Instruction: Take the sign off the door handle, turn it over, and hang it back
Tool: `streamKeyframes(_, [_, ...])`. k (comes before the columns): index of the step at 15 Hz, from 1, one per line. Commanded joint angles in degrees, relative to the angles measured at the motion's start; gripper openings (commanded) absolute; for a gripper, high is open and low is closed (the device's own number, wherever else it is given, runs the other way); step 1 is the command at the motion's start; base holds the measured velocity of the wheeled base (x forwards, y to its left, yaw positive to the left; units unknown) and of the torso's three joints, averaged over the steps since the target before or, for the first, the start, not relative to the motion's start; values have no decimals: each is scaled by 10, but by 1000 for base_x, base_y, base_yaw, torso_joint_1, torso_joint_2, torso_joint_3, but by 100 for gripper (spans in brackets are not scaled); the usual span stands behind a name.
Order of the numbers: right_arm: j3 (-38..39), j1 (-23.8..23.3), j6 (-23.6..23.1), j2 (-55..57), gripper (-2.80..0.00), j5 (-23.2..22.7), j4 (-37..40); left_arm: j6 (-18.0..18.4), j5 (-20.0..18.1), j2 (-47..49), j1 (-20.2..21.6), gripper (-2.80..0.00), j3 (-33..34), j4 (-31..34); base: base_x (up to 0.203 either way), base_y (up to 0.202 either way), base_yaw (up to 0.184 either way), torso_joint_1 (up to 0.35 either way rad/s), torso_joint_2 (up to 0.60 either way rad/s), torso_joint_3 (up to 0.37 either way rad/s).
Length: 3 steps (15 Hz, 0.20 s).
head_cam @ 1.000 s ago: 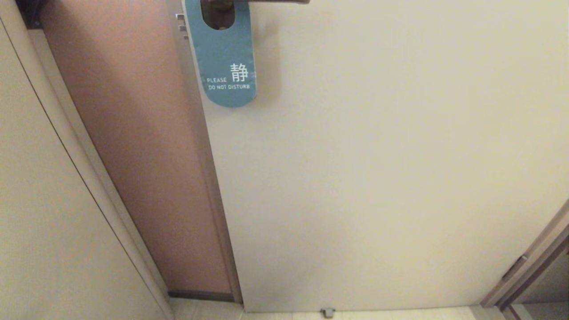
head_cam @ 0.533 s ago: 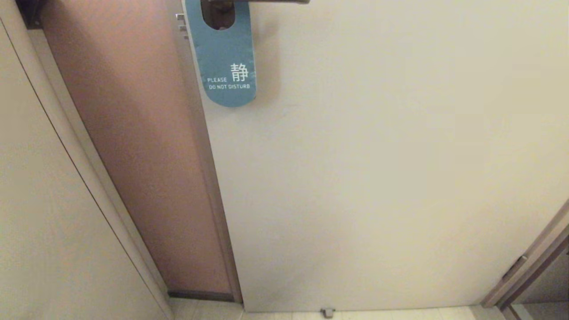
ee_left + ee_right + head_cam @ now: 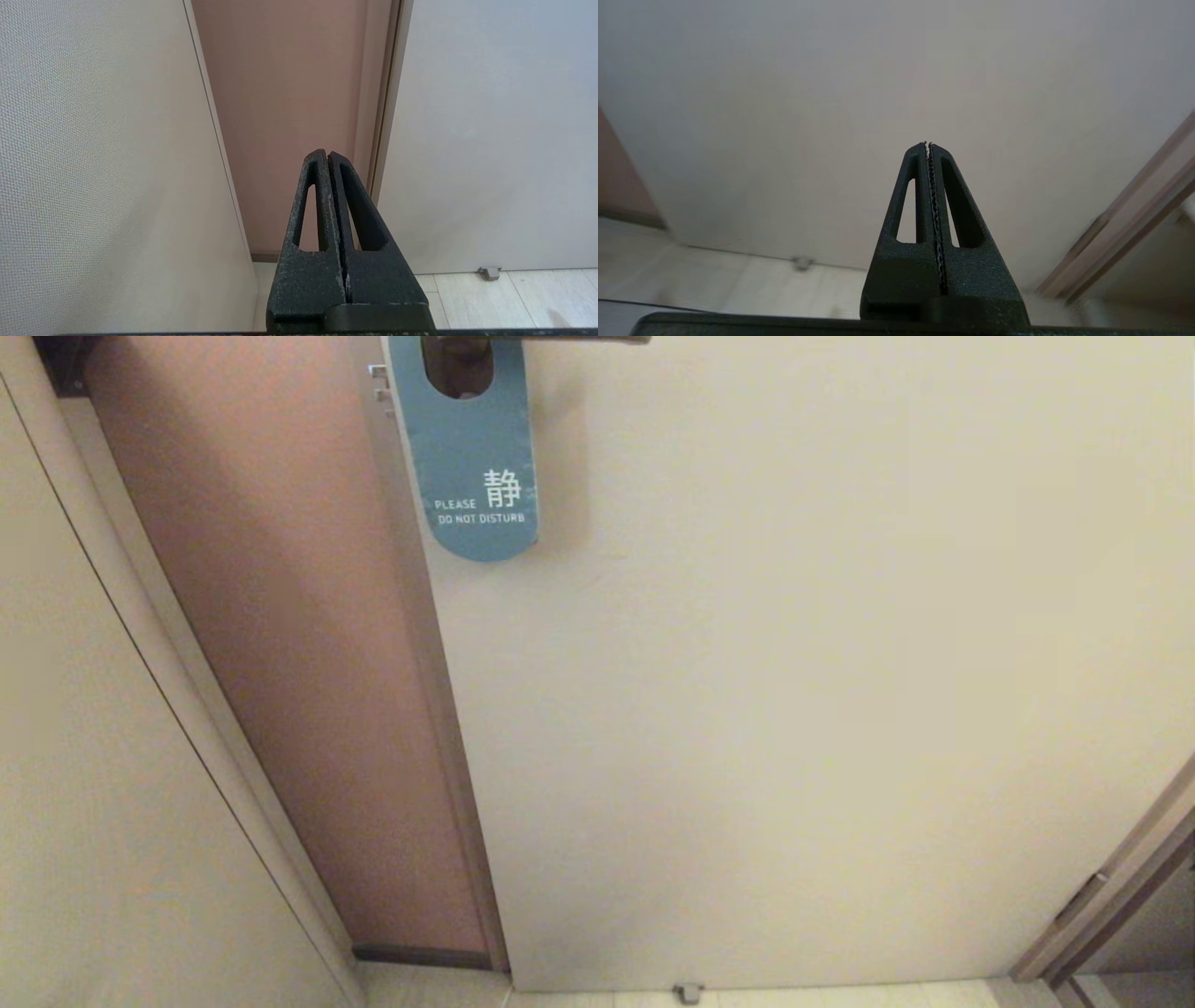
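Note:
The sign [image 3: 476,467] hangs on the door handle [image 3: 560,340] at the top of the head view, teal-blue "DO NOT DISTURB" face outward. Only the lower edge of the dark lever bar shows, with the brown backplate visible through the sign's oval hole. Neither gripper shows in the head view. My left gripper [image 3: 327,155] is shut and empty, low down, facing the gap beside the door's edge. My right gripper [image 3: 927,145] is shut and empty, low down, facing the lower part of the door.
The cream door [image 3: 794,691] fills the middle and right. A pinkish-brown wall [image 3: 280,616] lies beyond the door's edge, and a beige wall panel [image 3: 84,784] is on the left. A small metal door stop [image 3: 688,992] sits on the tiled floor. A door frame [image 3: 1111,896] stands at the right.
The sign swayed very slightly and hangs back where it was a second ago. Nothing else has moved in the head view.

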<state>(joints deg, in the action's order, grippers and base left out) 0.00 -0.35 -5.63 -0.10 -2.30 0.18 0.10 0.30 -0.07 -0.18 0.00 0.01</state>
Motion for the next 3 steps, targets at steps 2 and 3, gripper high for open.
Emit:
streamKeyframes(2, [0,0,16,1,-280,2,2,0,0,1,0,-280,0,0,0,0,0,0,0,0])
streamKeyframes(3, [0,0,17,1,-280,2,2,0,0,1,0,-280,0,0,0,0,0,0,0,0])
